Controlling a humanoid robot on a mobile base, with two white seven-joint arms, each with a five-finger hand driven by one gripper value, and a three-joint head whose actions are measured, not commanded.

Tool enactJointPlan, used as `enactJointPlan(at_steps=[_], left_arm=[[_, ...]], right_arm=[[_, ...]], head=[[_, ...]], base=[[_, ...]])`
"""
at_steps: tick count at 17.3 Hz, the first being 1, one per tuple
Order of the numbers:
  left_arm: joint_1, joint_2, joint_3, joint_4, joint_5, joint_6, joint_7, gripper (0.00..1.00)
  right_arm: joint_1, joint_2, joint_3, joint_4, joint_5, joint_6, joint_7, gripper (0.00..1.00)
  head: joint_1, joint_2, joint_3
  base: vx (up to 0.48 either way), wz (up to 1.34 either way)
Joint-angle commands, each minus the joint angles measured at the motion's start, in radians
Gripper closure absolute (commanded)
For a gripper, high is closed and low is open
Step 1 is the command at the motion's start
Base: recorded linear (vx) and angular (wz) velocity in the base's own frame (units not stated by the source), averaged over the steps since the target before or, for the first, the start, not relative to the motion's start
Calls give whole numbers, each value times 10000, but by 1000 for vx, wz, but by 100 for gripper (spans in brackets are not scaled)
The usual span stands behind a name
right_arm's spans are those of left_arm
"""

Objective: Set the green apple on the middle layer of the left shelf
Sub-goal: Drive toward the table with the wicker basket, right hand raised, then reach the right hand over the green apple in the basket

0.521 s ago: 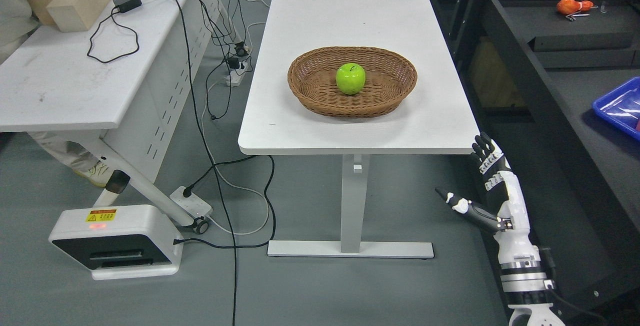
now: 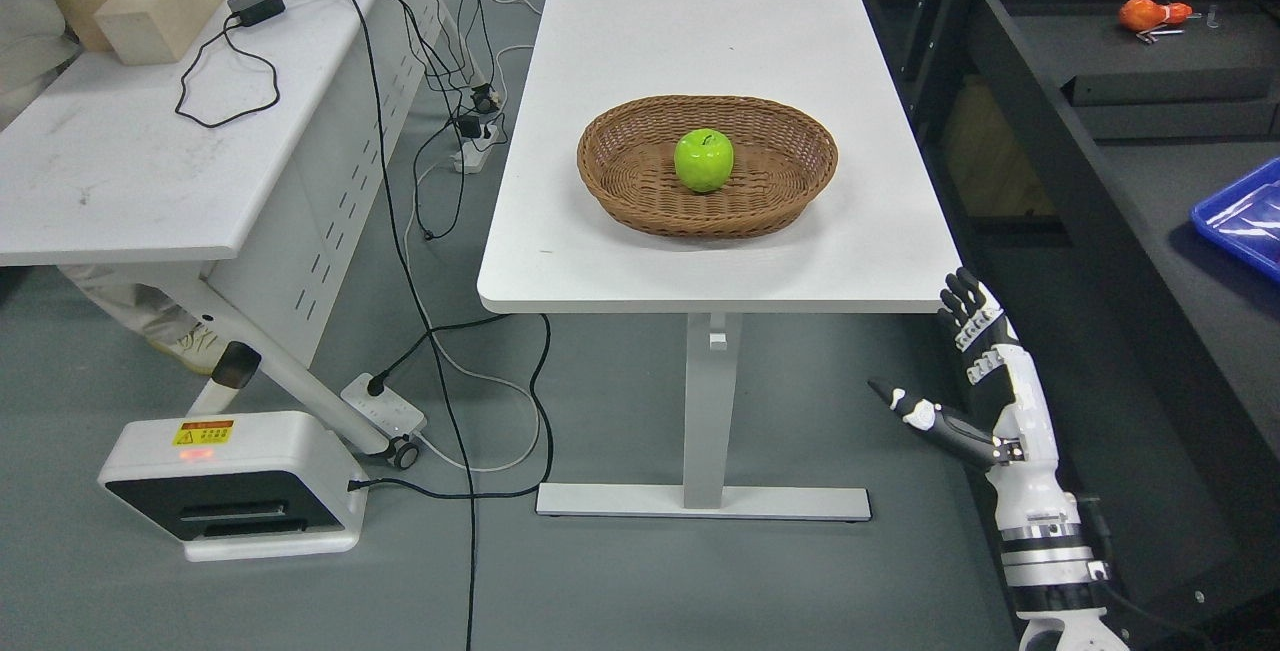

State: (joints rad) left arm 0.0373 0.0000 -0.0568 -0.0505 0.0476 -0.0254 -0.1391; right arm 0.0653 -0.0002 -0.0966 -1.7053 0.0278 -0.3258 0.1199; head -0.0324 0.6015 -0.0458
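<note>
Green apple (image 2: pixel 704 160) sits untouched in the basket (image 2: pixel 800 146) near the worktop's (image 2: pixel 560 251) front edge; right robot hand (image 2: pixel 965 371), fingers spread and empty, has barely shifted — reach not begun.

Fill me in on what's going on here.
Nothing is being handled yet. The green apple sits in the wicker basket on the white table. The right robot hand hangs below the table's near right corner, fingers open and empty. The left arm is out of view. A blue tray lies on the dark shelving at right.
</note>
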Motion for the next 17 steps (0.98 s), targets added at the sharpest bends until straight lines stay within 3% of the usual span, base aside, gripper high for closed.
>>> enactJointPlan(at_steps=[1, 2, 3, 4, 7, 9, 11, 17], left_arm=[[-5, 175, 0, -1, 0, -6, 11, 0], [-5, 175, 0, -1, 0, 9, -4, 0], [-5, 175, 0, -1, 0, -6, -5, 0], [-5, 175, 0, -1, 0, -7, 11, 0], [-5, 175, 0, 14, 0, 9, 11, 0], [-5, 175, 0, -1, 0, -7, 11, 0], [-5, 175, 0, -1, 0, 9, -5, 0], [-5, 175, 0, -1, 15, 9, -4, 0]], right_arm=[[-955, -1099, 428, 11, 8115, -425, -793, 2], [-1157, -1102, 399, -4, 10968, -166, -1438, 1], [-1220, -1133, 399, 11, 11376, 186, -1612, 0], [-1160, -1224, 399, -35, 11031, 190, -1674, 0], [-1082, -1240, 185, -51, 10016, -1158, -1492, 0], [-1083, -1240, 78, -51, 9787, -1129, -546, 0], [-1113, -1316, -46, -51, 8657, -1480, 11, 0], [-1251, -1455, 613, -51, 6614, -3778, 1377, 0]], head=[[0, 0, 0], [0, 0, 0], [0, 0, 0], [0, 0, 0], [0, 1, 0], [0, 2, 0], [0, 3, 0], [0, 3, 0]], base=[[52, 8], [147, 106], [147, 106], [254, 220], [369, -8], [512, -335], [532, -269], [321, 119]])
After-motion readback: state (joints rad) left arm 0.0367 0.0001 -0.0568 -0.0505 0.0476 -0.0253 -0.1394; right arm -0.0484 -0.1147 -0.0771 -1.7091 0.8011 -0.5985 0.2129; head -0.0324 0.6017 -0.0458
